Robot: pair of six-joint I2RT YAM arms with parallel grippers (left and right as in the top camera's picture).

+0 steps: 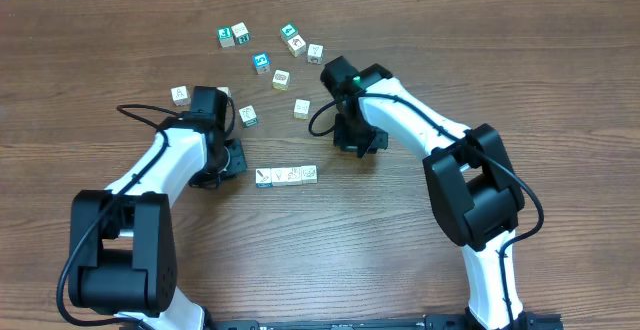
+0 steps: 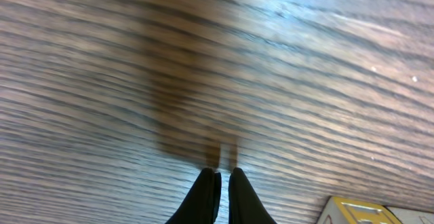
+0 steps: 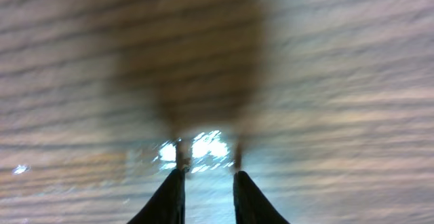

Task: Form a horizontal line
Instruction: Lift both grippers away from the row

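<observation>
Horizontal line (image 1: 286, 176) lay between the 2 grippers: 4 pale cubes (image 1: 294, 175) touching, left end blue-edged. Judged light, rigid, easily nudged askew; pinch a cube across opposite flat sides. Left gripper (image 2: 222, 173) closed, empty; right gripper (image 3: 208, 172) slightly parted, empty.
</observation>
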